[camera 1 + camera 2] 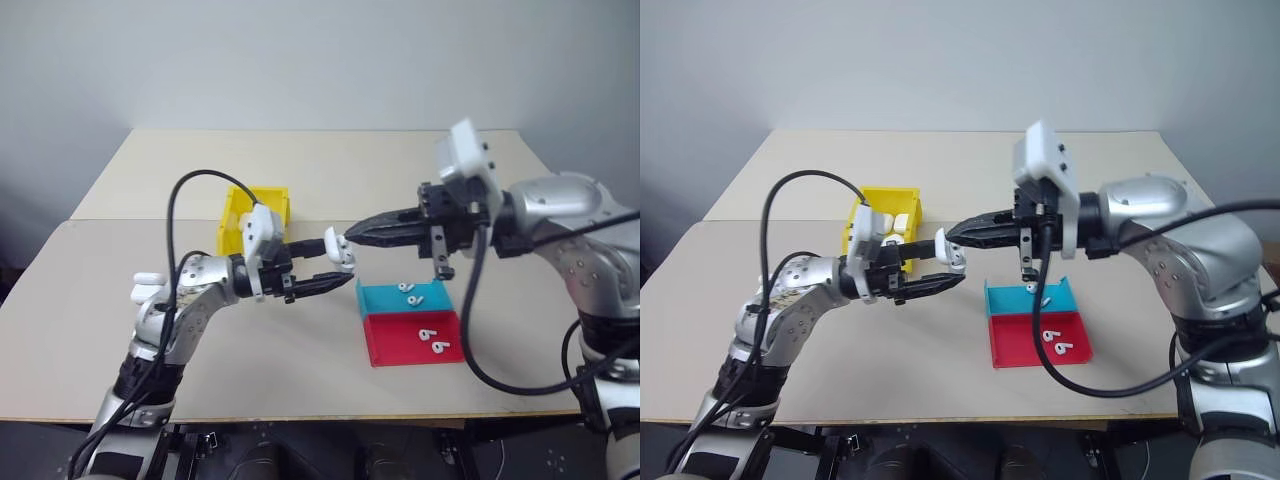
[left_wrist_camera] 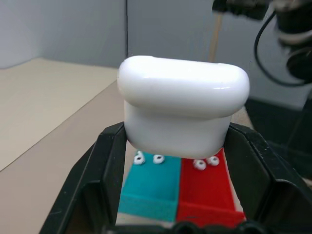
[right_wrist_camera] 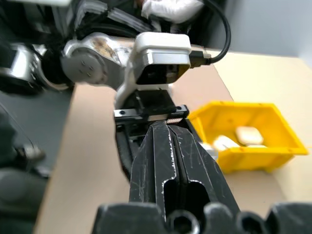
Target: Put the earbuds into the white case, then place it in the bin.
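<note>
1. Tan table [image 1: 300, 180]: holds everything else, both arms meet above its middle.
2. Yellow bin [image 1: 868, 212]: far side of the table, behind the left arm; the right wrist view shows at least two white cases already inside. Open top, easy drop.
3. Flat trays: teal tray [image 1: 1012, 297] touching the red tray [image 1: 1020, 345], on the robot's right of centre. Earbuds [image 1: 408, 291] lie loose on teal, more on red [image 1: 432, 341].
4. Left gripper [image 1: 322, 265]: points level toward the right arm, pinching the white case [image 1: 338, 250] by its lower body. In the left wrist view the case sits upright between the black fingers [image 2: 105, 165], lid at the top.
5. Right gripper [image 1: 962, 234]: fingers pressed together, tips at or just beside the case top. Cannot tell if an earbud is pinched; none seen at the tips.
6. Handling, judged: the case is light, rigid, glossy and rounded, so slippery; grip low on the flatter sides, leaving the lid free. Earbuds are tiny, smooth and roll easily; best pinched across the stem, gently, or they may squirt out.
</note>
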